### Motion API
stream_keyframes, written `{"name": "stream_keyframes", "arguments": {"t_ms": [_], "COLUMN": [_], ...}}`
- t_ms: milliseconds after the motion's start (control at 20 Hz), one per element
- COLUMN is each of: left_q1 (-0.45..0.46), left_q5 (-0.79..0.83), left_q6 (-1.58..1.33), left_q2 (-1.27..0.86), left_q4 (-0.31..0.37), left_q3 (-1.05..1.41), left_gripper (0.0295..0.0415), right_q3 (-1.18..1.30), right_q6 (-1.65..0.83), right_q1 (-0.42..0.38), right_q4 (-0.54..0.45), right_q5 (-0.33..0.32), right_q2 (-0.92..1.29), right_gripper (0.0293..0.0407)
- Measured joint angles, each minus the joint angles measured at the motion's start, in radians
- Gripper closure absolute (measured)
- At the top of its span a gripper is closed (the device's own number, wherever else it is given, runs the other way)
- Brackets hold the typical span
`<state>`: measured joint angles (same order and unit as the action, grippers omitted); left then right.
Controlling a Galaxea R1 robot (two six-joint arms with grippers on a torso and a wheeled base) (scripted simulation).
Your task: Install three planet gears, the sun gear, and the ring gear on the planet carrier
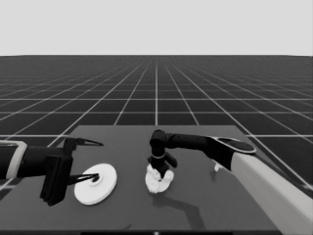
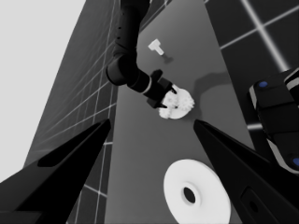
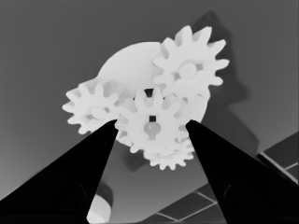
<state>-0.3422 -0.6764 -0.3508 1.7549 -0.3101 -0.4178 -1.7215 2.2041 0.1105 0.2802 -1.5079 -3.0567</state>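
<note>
Right gripper [image 3: 150,125] pinching sun gear [image 3: 150,122] at carrier [image 1: 159,182] centre, table middle; planet gears [image 3: 189,70] at 2, 6, 9 o'clock. Risk: teeth clash, jam. Ring gear [image 1: 96,184] under idle, spread left gripper [image 1: 93,160].

Dark table [image 1: 205,200], larger round part [image 1: 96,184], smaller round part [image 1: 159,183] (gear-laden), thin white piece [image 1: 217,167]

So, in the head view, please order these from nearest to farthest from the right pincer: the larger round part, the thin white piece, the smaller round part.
Measured from the right pincer:
1. Smaller round part, directly beneath it.
2. Thin white piece, toward the table's right end.
3. Larger round part, left, under the left pincer.
</note>
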Motion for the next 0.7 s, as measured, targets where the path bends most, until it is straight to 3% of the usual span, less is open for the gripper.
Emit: {"name": "stream_keyframes", "arguments": {"t_ms": [700], "left_q1": [0.0], "left_q5": [0.0], "left_q6": [0.0], "left_q2": [0.0], "left_q4": [0.0], "left_q3": [0.0], "left_gripper": [0.0326], "right_q3": [0.0], "right_q6": [0.147], "right_q1": [0.0], "right_q4": [0.0], "right_q5": [0.0], "right_q2": [0.0], "right_gripper": [0.0391]}}
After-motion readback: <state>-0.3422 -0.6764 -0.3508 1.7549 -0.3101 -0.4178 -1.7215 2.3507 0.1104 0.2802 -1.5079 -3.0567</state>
